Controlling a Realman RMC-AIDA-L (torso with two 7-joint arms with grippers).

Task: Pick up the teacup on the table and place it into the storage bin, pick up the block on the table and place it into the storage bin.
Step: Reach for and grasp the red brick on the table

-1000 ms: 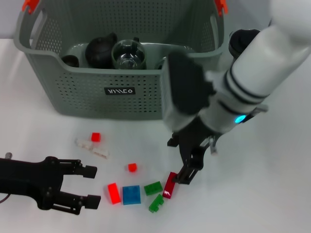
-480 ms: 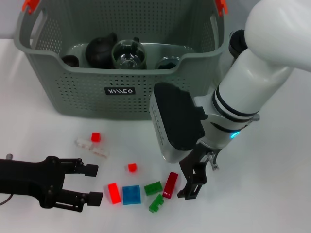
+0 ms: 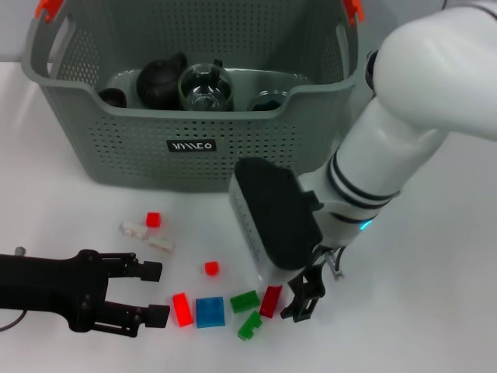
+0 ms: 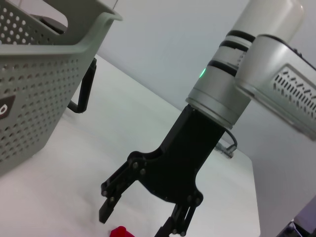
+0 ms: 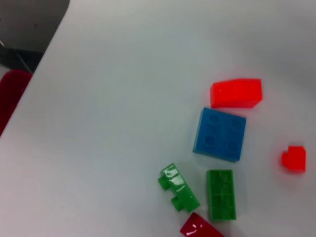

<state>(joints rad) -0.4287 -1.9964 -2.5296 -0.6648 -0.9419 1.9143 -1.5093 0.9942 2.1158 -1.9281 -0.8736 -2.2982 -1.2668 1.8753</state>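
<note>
The grey storage bin (image 3: 194, 155) stands at the back of the table, and a teacup (image 3: 269, 101) sits inside it. Several blocks lie on the white table in front of it. My right gripper (image 3: 286, 301) is open and low beside the dark red block (image 3: 271, 300). In the left wrist view this right gripper (image 4: 139, 222) has one finger close to the block (image 4: 121, 232). The right wrist view shows the dark red block (image 5: 200, 228) at the picture's edge. My left gripper (image 3: 155, 293) is open, well above the table beside the bright red block (image 3: 182, 309), holding nothing.
A black teapot (image 3: 161, 78) and a glass pot (image 3: 205, 87) are in the bin. Nearby lie a blue block (image 3: 210, 311), two green blocks (image 3: 245, 301) (image 3: 249, 325), two small red cubes (image 3: 211, 268) (image 3: 153, 219) and clear pieces (image 3: 144, 231).
My right arm moved down a little, bringing its open gripper down beside the dark red block. The left gripper crept slightly to the right.
</note>
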